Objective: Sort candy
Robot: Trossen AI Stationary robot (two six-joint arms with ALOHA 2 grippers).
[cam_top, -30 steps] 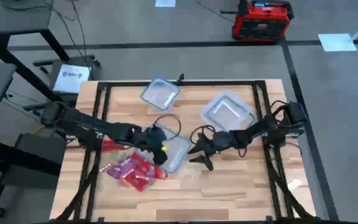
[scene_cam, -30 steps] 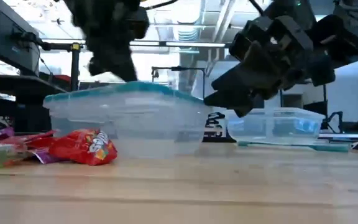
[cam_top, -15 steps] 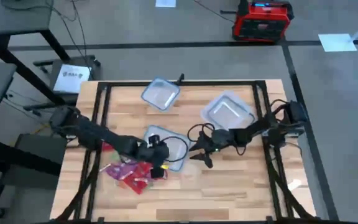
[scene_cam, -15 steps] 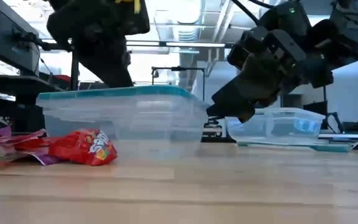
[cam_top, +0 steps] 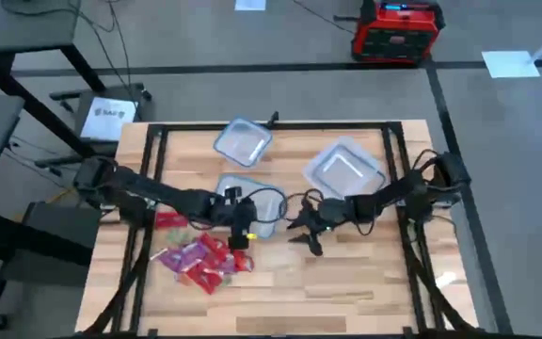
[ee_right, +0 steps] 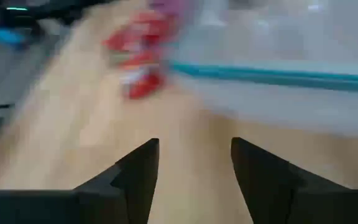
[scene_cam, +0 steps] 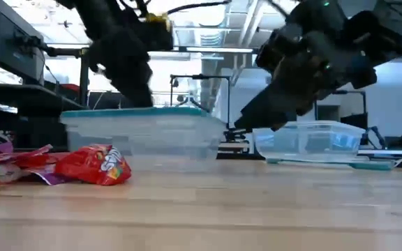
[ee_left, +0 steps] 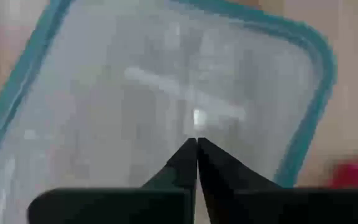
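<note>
– So where does the candy lie from each arm?
– On the near left part of the table, a loose heap of red, pink and purple wrappers, just on the near-left side of the middle clear tub. Two more tubs sit farther back.
– Which claw is closer?
– I judge the left gripper. It hangs over the middle tub's near edge, fingers pressed together and holding nothing, with the heap just beside it, nearer and to the left.
– And the other?
– The right gripper hovers to the right of that tub, fingers spread and empty; the tub stands between it and the heap, so the pile lies leftward of it.
</note>
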